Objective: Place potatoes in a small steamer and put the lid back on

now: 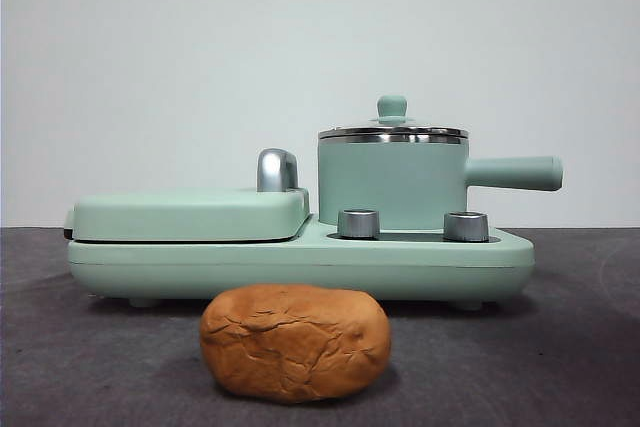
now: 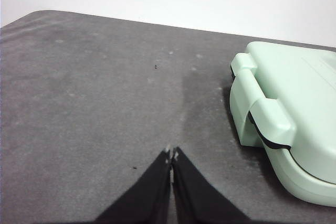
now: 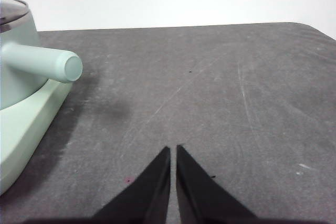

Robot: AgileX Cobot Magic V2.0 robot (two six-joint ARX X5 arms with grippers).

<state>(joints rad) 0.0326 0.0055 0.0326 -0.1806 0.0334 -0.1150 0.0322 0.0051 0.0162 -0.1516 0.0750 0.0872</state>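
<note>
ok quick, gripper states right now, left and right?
Left gripper: closed, empty, over bare table beside the griddle.
Right gripper: closed, empty, over bare table near the small steamer handle.

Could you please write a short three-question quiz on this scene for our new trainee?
1. True or false: the lid sits on the small steamer.
2. Where does the bread lie? A: in the steamer; B: on the table, in front of the cooker base; C: on the griddle cover.
3. How do the jaws of the left claw and right claw stand?

Key: 1 true; 2 B; 3 shut, holding nothing.
</note>
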